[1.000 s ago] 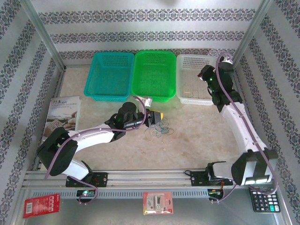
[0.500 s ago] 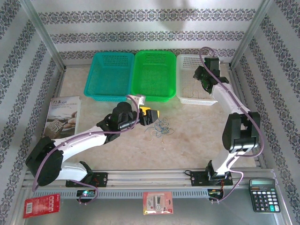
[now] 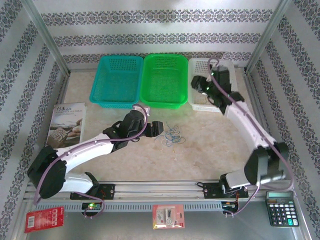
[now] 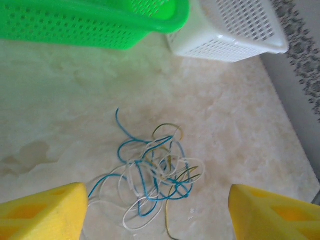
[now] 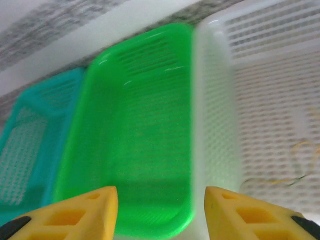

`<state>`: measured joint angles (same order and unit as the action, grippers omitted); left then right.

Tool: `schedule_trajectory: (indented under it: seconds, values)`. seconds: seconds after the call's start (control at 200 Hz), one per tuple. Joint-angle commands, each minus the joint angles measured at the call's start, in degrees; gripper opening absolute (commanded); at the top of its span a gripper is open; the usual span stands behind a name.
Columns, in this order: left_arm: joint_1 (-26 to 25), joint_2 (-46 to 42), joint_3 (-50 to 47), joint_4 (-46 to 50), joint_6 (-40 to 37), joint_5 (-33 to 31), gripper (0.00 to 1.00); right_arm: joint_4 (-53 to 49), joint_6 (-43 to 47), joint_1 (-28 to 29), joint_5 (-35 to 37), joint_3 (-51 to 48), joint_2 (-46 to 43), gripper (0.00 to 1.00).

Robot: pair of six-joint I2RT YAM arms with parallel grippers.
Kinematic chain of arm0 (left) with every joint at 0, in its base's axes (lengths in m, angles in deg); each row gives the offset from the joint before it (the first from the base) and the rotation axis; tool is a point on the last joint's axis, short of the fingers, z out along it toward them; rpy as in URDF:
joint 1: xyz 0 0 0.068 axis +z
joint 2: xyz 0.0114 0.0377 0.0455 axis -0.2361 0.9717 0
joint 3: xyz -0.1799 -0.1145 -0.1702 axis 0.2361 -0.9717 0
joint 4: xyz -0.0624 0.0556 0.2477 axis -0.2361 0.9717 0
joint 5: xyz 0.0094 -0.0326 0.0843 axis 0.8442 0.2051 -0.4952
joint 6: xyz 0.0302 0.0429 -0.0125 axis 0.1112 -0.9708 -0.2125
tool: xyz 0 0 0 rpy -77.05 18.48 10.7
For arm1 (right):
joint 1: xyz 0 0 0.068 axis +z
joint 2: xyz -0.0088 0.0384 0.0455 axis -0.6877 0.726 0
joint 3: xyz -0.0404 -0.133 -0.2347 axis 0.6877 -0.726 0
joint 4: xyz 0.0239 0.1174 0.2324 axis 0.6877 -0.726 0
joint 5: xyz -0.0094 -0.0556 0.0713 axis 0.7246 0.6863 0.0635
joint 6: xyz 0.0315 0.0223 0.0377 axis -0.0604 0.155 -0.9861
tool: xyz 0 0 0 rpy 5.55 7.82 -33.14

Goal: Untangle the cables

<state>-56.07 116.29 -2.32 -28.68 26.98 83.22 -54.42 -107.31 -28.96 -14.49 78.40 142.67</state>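
Observation:
The cables (image 4: 155,172) lie in a loose tangle of thin blue, white and yellowish-tan loops on the table, also seen in the top view as a small cluster of cables (image 3: 173,136). My left gripper (image 4: 157,200) hovers just above them, open, its yellow fingers (image 4: 45,212) wide on either side and holding nothing. It sits left of the tangle in the top view (image 3: 160,128). My right gripper (image 3: 196,85) hangs open and empty (image 5: 161,197) over the border of the green and white baskets. One thin yellowish cable (image 5: 292,167) lies inside the white basket.
Three baskets stand along the back: teal (image 3: 119,97), green (image 3: 165,100) and white (image 3: 205,104). A book (image 3: 67,122) lies at the left. A calculator (image 3: 281,207), a red pack (image 3: 44,219) and a small package (image 3: 168,216) sit by the front rail.
My left gripper has opened above the tangle. My right arm has moved a little left from over the white basket's middle to its left edge, and its gripper has opened.

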Motion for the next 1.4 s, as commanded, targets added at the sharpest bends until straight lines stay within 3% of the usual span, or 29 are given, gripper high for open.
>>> schedule_trajectory:
  seconds: [0.0, 0.135, 0.345, 0.58, 1.194, 1.284, 1.394]
  values:
    - [-0.2, 2.2, 1.8, 7.0, 1.8, -0.5, 0.7, 1.0, -1.4, 6.8, -0.3, -8.5, -6.2, 0.49]
    - [-0.2, 3.8, 2.5, 8.3, 1.4, -0.1, 0.67, 1.2, -2.9, 14.5, 5.3, -18.2, -11.5, 0.5]
    - [-0.2, 4.0, 3.6, 7.1, 1.5, 0.0, 0.68, -0.5, -1.9, 15.7, 5.0, -27.4, -13.6, 0.5]
    - [-0.2, 5.2, 5.4, 6.6, 1.6, 0.7, 0.7, -3.8, 3.0, 17.0, -2.5, -27.1, -10.0, 0.52]
    - [-0.1, 4.5, 5.4, 5.3, 2.0, 0.9, 0.71, -6.9, 7.1, 20.0, -0.7, -23.1, -2.9, 0.5]
    - [0.0, 4.4, 5.3, 5.2, 2.1, 0.9, 0.71, -6.9, 7.6, 20.0, -0.3, -22.5, -1.7, 0.47]
    - [0.0, 4.2, 5.2, 5.2, 2.1, 0.8, 0.71, -6.9, 8.1, 19.8, -0.7, -21.6, -0.8, 0.35]
